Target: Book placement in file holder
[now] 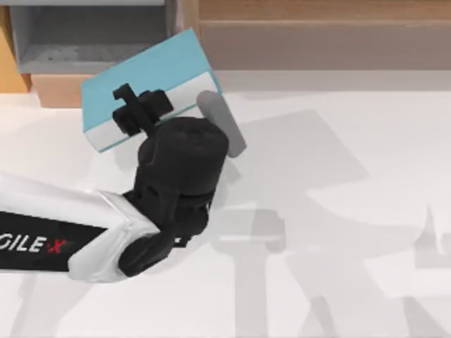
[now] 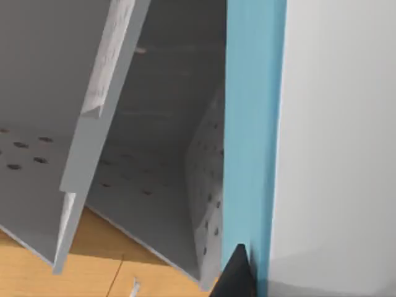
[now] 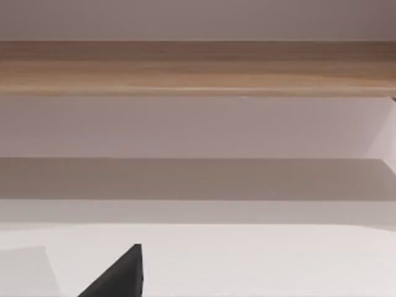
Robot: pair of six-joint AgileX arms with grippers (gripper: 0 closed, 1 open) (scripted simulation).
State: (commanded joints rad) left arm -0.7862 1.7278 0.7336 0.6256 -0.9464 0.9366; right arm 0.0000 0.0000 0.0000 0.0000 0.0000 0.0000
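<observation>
The book (image 1: 151,77), teal-covered with white page edges, hangs tilted in front of the file holder (image 1: 91,39) at the table's back left. My left gripper (image 1: 137,109) is shut on its white-edged long side. The book's far corner overlaps the holder's right front corner. In the left wrist view the teal cover (image 2: 253,124) stands upright beside the holder's grey inner walls (image 2: 154,154), with one black fingertip (image 2: 235,275) against the cover. My right gripper (image 3: 120,275) is parked and faces the back wall.
A long brown wooden shelf (image 1: 324,28) runs along the back right, seen also as the wooden shelf (image 3: 198,68) in the right wrist view. The holder's tan front lip (image 1: 56,90) lies just left of the book. White table stretches to the right and front.
</observation>
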